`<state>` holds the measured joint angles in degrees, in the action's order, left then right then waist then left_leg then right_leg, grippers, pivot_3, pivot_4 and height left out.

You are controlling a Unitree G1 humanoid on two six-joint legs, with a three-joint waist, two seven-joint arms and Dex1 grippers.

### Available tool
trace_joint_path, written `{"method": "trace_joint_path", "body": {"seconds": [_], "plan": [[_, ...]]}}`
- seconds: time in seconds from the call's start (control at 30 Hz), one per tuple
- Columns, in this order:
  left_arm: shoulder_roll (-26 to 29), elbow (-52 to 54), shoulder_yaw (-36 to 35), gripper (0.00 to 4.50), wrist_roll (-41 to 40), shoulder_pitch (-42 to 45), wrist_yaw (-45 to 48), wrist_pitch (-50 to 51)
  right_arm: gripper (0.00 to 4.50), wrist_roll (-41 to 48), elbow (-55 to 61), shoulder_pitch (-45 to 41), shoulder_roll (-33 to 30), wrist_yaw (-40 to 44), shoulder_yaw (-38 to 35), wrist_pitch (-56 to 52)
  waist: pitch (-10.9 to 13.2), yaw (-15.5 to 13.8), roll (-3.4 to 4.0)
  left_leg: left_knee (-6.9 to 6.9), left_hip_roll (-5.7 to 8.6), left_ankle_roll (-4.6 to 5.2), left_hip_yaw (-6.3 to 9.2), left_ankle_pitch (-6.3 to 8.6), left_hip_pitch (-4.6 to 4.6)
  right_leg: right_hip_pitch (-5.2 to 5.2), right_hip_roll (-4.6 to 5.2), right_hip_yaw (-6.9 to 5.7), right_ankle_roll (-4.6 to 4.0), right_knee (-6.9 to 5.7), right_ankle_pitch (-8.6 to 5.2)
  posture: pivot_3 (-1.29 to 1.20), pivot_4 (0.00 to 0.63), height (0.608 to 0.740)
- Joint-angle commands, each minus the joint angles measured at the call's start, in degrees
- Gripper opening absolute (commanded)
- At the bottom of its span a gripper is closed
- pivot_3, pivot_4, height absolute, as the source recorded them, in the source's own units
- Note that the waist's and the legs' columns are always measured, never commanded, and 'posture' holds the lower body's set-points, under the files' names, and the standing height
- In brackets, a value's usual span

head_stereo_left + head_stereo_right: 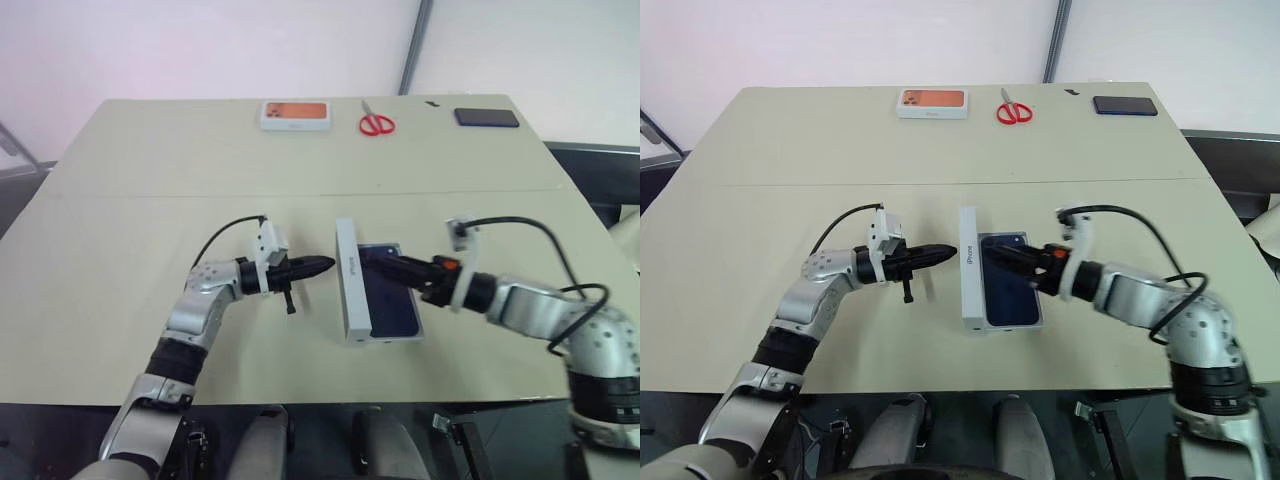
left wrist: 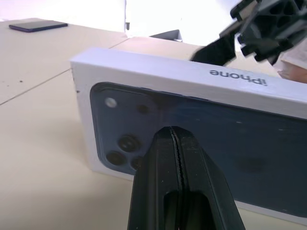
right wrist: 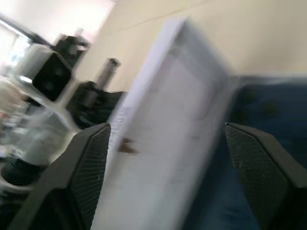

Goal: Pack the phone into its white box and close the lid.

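Two grippers meet at the middle of the table (image 1: 150,220). The left gripper (image 1: 322,266) is fully closed with nothing between its fingers. It points level at the printed outer face of the lid (image 1: 349,285), with its tip just beside that face; I cannot tell if it touches. The right gripper (image 1: 385,263) has its fingers spread wide and holds nothing. It reaches in from the other side, low over the phone (image 1: 392,305) and close to the white inner face of the lid. The lid stands upright on one long edge, along the left wall of the white box (image 1: 395,340). The phone lies flat inside this box, back up, and seems well seated. I think the danger is this: if the left gripper pushes now, the lid can fall on the right fingers, which are in its way, and stay half closed. A push too low may slide lid and box together across the table instead of tipping the lid, or the lid may land crooked on the walls. At the far edge, well apart, lie a closed white box with an orange picture (image 1: 295,114), red scissors (image 1: 376,122) and a small dark rectangle (image 1: 486,117).
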<state>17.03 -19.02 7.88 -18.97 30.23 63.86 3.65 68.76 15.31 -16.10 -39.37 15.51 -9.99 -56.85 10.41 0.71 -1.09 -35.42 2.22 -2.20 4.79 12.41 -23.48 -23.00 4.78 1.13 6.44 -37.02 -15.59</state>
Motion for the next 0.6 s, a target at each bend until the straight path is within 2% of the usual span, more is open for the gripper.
{"method": "trace_joint_path", "body": {"seconds": [0.03, 0.17, 0.3, 0.4, 0.5, 0.6], "plan": [[-1.7, -5.7, 0.2, 0.0, 1.4, 3.9, 1.6, -4.2, 4.01, -12.6, -2.5, -2.2, 1.2, 0.9, 0.7, 9.8, 0.0, 0.1, 0.0, -0.02, -0.01, 0.0, -0.02, 0.0, 0.0, -0.01, -0.02, 0.02, 0.0, -0.01, 0.0, 0.0, 0.15, 0.74], [-4.5, -9.9, 1.6, 0.0, 2.8, 6.3, 3.2, -6.3, 4.01, -30.3, -6.6, -5.0, -0.5, 2.3, 5.9, 21.2, 0.0, 0.2, 0.03, -0.01, -0.01, 0.0, -0.06, 0.0, 0.0, -0.07, -0.07, 0.06, 0.0, -0.07, 0.0, 0.0, 0.15, 0.74], [-4.8, -9.9, 1.0, 0.0, 3.1, 6.7, 3.3, -7.0, 4.01, -40.7, -5.5, -2.8, -3.3, 10.0, 10.0, 30.5, 0.0, 0.0, 0.02, -0.01, 0.0, 0.0, -0.02, 0.0, -0.03, -0.09, -0.06, 0.05, 0.0, -0.06, 0.0, 0.0, 0.15, 0.74], [-3.6, -7.6, 0.1, 0.0, 2.3, 5.7, 3.5, -6.0, 4.01, -46.7, -7.5, -1.1, -4.6, 11.9, 11.4, 33.8, 0.0, 0.0, 0.0, -0.02, 0.0, 0.0, -0.01, 0.0, -0.03, -0.08, -0.06, 0.04, 0.0, -0.06, 0.0, 0.0, 0.15, 0.74], [-1.4, -5.3, -0.6, 0.0, 1.9, 3.6, 3.8, -5.1, 3.15, -49.0, -7.9, -0.2, -4.1, 12.1, 9.8, 34.4, 0.0, 0.3, 0.01, -0.05, -0.01, 0.0, -0.02, 0.0, -0.01, -0.08, -0.06, 0.08, 0.0, -0.09, 0.01, 0.0, 0.15, 0.74], [1.1, -2.6, -1.1, 0.0, 1.7, 1.7, 4.6, -3.4, 1.66, -49.7, -6.2, 1.8, -3.7, 14.4, 9.1, 35.4, 0.0, 0.2, 0.02, -0.01, -0.05, 0.0, 0.01, 0.0, 0.04, -0.08, -0.08, 0.11, -0.01, -0.1, 0.01, 0.0, 0.15, 0.74]]}}
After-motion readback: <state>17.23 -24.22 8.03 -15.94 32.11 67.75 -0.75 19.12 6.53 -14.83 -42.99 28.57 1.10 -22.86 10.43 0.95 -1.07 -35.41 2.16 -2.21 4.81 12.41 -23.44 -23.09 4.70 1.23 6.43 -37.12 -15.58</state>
